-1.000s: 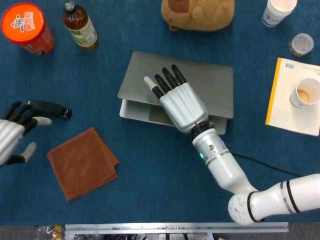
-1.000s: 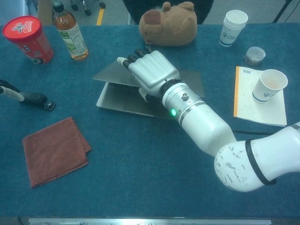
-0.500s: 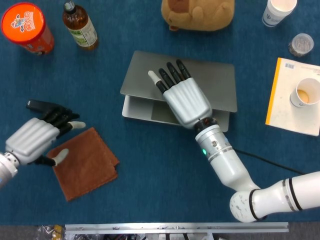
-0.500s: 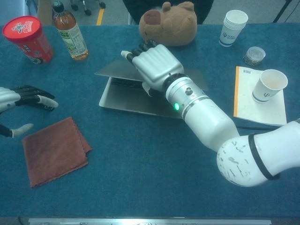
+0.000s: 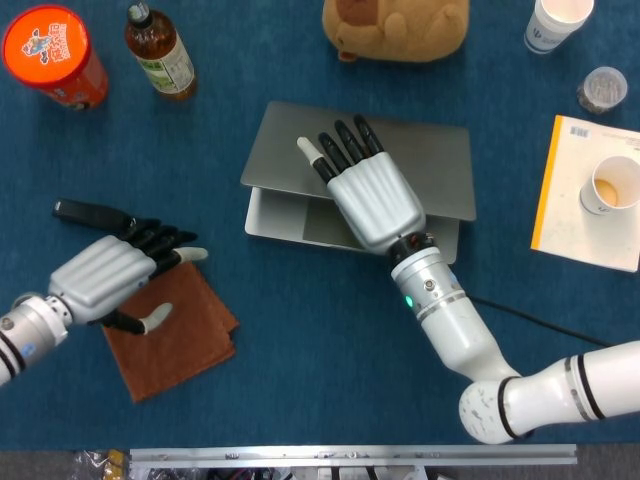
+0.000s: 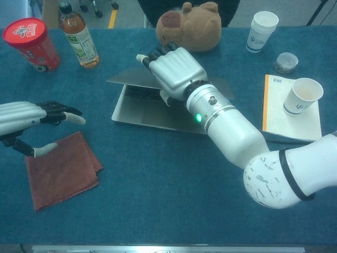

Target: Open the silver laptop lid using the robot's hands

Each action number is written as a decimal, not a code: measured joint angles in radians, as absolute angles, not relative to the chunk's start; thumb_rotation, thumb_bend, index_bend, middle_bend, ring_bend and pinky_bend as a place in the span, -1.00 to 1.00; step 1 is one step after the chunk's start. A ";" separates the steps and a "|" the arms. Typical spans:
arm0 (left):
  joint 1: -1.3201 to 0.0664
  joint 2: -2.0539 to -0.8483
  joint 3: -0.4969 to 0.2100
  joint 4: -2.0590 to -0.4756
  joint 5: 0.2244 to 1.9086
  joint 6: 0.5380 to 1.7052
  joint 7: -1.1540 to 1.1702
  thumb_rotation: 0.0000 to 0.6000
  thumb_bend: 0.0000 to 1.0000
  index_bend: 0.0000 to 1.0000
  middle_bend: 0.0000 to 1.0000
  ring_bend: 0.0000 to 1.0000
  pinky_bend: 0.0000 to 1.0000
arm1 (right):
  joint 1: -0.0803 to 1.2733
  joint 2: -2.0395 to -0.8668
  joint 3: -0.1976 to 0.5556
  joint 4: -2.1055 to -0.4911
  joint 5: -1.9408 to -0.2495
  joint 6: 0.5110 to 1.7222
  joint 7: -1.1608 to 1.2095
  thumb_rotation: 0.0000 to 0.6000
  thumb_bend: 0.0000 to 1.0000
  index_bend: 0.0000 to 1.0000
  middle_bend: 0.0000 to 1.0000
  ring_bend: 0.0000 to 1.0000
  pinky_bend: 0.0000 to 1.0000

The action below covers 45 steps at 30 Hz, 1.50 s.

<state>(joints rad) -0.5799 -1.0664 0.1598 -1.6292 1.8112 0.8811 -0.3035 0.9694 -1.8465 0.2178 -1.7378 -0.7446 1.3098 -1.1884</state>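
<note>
Since the earlier frames we note the left hand [image 5: 105, 277] has come in from the left edge toward the middle of the bench [image 5: 300, 350]; it now hovers over the far-left corner of the brown cloth [image 5: 180, 335]. Its fingers [image 5: 165, 240] are spread and extended, thumb apart below them, holding nothing. Lid angle looks slightly wider than a second ago, when the gap was thinner.

We see the silver laptop [image 5: 300, 215] lying centre-far on the bench, its lid [image 5: 420, 165] partly raised. In the chest view the keyboard [image 6: 141, 93] shows in the gap under the lid's left front edge. The right hand [image 5: 365, 190] lies across the lid with its back up and the fingers pointing far-left; the dark fingertips [image 5: 345, 140] stand out above the lid's top surface. The chest view shows the thumb [image 6: 164, 97] below the lid edge, so the lid sits between thumb and fingers. We record this as a grip on the lid.

Other items: a black object [image 5: 90, 215] lies just beyond the left hand, partly hidden by its fingers. A red canister [image 5: 50, 50] and a bottle [image 5: 160, 50] stand far left. A brown plush toy [image 5: 395, 25] sits just beyond the laptop. At far right are a paper cup stack [image 5: 555, 22], a small lidded container [image 5: 602, 88], and a notebook [image 5: 570, 190] with a cup [image 5: 610, 185] on it.
</note>
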 measured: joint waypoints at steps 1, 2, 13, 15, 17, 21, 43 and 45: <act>-0.585 -1.071 0.160 -1.629 1.810 0.877 -0.305 0.32 -0.06 -0.80 -0.93 -0.99 -1.00 | 0.970 -1.847 0.218 -1.737 -0.744 1.310 -1.188 1.00 -0.16 -0.87 -0.74 -1.00 -0.87; -0.592 -1.075 0.160 -1.630 1.809 0.873 -0.308 0.32 -0.06 -0.80 -0.93 -0.99 -1.00 | 0.971 -1.847 0.219 -1.737 -0.743 1.310 -1.188 1.00 -0.16 -0.87 -0.74 -1.00 -0.87; -0.668 -1.128 0.153 -1.634 1.787 0.806 -0.300 0.32 -0.06 -0.80 -0.94 -0.99 -1.00 | 0.978 -1.844 0.225 -1.736 -0.735 1.318 -1.183 1.00 -0.16 -0.88 -0.74 -1.00 -0.87; -0.679 -1.140 0.152 -1.632 1.779 0.796 -0.296 0.32 -0.06 -0.79 -0.94 -0.99 -1.00 | 0.979 -1.842 0.227 -1.735 -0.731 1.318 -1.182 1.00 -0.16 -0.88 -0.74 -1.00 -0.87; -0.687 -1.150 0.152 -1.628 1.774 0.787 -0.294 0.32 -0.06 -0.79 -0.94 -0.99 -1.00 | 0.981 -1.840 0.228 -1.733 -0.731 1.318 -1.181 1.00 -0.16 -0.88 -0.74 -1.00 -0.87; -0.710 -1.169 0.152 -1.620 1.762 0.765 -0.289 0.32 -0.06 -0.79 -0.94 -0.99 -1.00 | 0.983 -1.839 0.229 -1.730 -0.726 1.317 -1.178 1.00 -0.16 -0.87 -0.74 -1.00 -0.87; -0.775 -1.256 0.154 -1.558 1.724 0.748 -0.315 0.32 -0.06 -0.80 -0.93 -1.00 -1.00 | 0.999 -1.828 0.225 -1.742 -0.716 1.336 -1.206 1.00 -0.15 -0.87 -0.74 -1.00 -0.87; -0.779 -1.267 0.156 -1.549 1.724 0.748 -0.321 0.32 -0.06 -0.79 -0.93 -1.00 -1.00 | 0.999 -1.826 0.223 -1.747 -0.713 1.339 -1.208 1.00 -0.16 -0.87 -0.74 -1.00 -0.87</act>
